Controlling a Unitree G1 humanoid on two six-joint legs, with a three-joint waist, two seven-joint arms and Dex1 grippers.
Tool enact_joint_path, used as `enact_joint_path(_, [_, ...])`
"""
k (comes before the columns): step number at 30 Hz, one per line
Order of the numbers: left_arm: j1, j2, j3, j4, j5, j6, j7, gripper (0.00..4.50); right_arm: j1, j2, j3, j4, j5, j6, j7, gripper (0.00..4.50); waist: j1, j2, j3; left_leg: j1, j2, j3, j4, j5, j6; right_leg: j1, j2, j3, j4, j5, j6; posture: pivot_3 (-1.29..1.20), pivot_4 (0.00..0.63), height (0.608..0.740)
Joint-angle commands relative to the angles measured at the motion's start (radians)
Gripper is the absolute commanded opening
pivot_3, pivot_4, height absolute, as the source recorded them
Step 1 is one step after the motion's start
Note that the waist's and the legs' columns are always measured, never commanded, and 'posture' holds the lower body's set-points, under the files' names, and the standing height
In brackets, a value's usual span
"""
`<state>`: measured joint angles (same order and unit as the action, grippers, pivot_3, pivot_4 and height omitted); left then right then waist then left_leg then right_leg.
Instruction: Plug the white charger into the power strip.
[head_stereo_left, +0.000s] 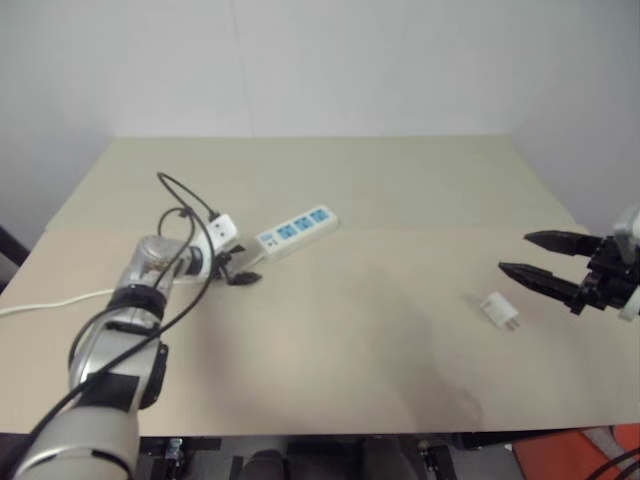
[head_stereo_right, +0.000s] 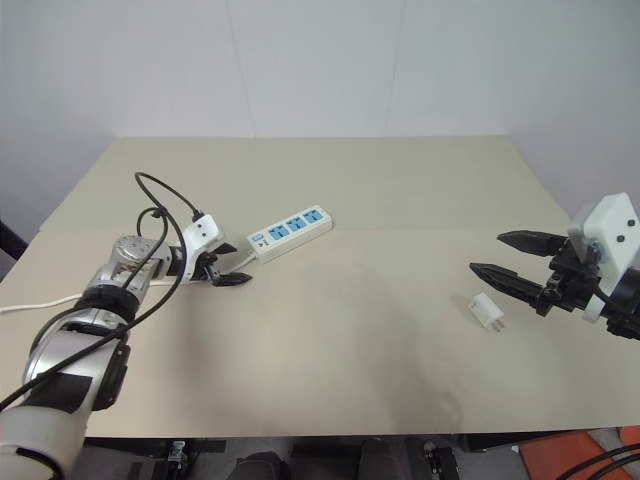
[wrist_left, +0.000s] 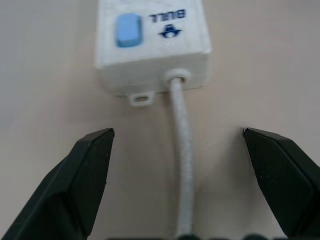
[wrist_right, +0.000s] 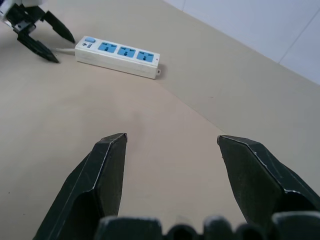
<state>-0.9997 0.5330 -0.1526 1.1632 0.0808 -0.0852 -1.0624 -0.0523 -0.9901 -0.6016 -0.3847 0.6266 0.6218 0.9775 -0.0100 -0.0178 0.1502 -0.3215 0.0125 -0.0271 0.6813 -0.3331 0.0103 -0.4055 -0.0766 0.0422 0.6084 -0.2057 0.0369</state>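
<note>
Beige desk (head_stereo_left: 380, 330), white wall (head_stereo_left: 320, 60); power strip (head_stereo_left: 297, 231) reads "BULL" (both pincers (head_stereo_right: 232, 271) (head_stereo_right: 507, 258) agape, empty).

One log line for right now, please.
left gripper: open, at power strip cord end | right gripper: open, empty | white charger: on table, unplugged

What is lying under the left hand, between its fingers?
The strip's white cord runs on the table between the open fingers of the left hand. The strip begins just ahead.
</note>
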Motion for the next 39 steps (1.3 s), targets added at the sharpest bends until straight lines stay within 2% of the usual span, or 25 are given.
enact_joint_path(1, [-0.028,-0.032,-0.002,0.044,0.029,-0.004,0.06,4.49,0.004,0.003,-0.055,-0.035,0.031,0.001,-0.013,3.49,0.001,0.0,0.0,0.0,0.0,0.0,0.0,0.0,0.0,0.0,0.0,0.0,0.0,0.0,0.0,0.0,0.15,0.74])
enact_joint_path(5, [-0.019,-0.056,-0.007,0.08,0.054,-0.002,0.135,3.29,0.029,0.01,-0.078,-0.059,0.048,0.007,-0.024,3.49,0.003,0.0,0.0,0.001,0.0,0.0,0.0,0.0,0.0,0.002,0.0,0.0,0.0,0.0,0.0,0.0,0.15,0.74])
enact_joint_path(8, [-0.014,-0.061,-0.01,0.093,0.057,-0.001,0.141,2.28,0.044,0.012,-0.091,-0.077,0.059,0.012,-0.033,3.49,0.001,0.0,0.0,0.002,0.0,0.0,0.0,0.0,0.0,0.002,0.0,0.001,0.0,-0.001,0.001,0.0,0.15,0.74])
enact_joint_path(15, [-0.011,-0.065,-0.005,0.092,0.059,-0.013,0.102,0.34,0.068,0.013,-0.104,-0.095,0.063,0.017,-0.044,3.49,-0.003,0.002,-0.001,0.005,0.0,-0.001,0.0,0.0,-0.001,0.004,0.0,0.001,0.002,-0.001,0.001,0.0,0.15,0.74])
enact_joint_path(22, [0.046,-0.029,-0.021,-0.001,0.047,-0.071,-0.069,0.34,0.077,0.01,-0.086,-0.1,0.057,0.009,-0.048,3.49,-0.003,0.002,-0.002,0.002,0.0,-0.001,0.0,0.0,-0.001,0.003,0.0,0.001,0.001,-0.001,0.001,0.0,0.15,0.74])
enact_joint_path(28, [0.207,0.051,-0.013,-0.31,-0.041,-0.054,-0.29,0.34,0.062,0.009,-0.065,-0.093,0.058,0.007,-0.051,3.49,-0.007,0.002,-0.002,0.001,0.0,0.0,-0.001,0.0,0.0,0.002,0.0,0.001,0.001,-0.001,0.001,0.0,0.15,0.74])
enact_joint_path(32, [0.316,0.094,-0.017,-0.498,-0.074,0.003,-0.338,0.34,0.05,0.004,-0.05,-0.086,0.056,0.004,-0.047,3.49,-0.004,0.002,-0.002,0.001,0.0,-0.001,-0.001,0.0,0.0,0.002,0.0,0.001,0.001,-0.001,0.001,0.0,0.15,0.74])
enact_joint_path(35, [0.359,0.113,-0.024,-0.555,-0.076,0.01,-0.347,0.34,0.034,0.0,-0.038,-0.079,0.058,0.005,-0.046,3.49,-0.002,0.002,-0.002,0.002,0.0,0.0,-0.001,0.0,0.0,0.002,0.0,0.001,-0.001,-0.002,0.001,0.0,0.15,0.74])
enact_joint_path(39, [0.375,0.14,-0.035,-0.559,-0.06,-0.028,-0.347,1.23,0.028,-0.003,-0.032,-0.077,0.057,0.009,-0.041,3.49,-0.003,0.002,-0.002,0.003,0.0,0.0,-0.001,0.0,0.0,0.002,0.0,0.001,0.0,-0.002,0.001,0.0,0.15,0.74])
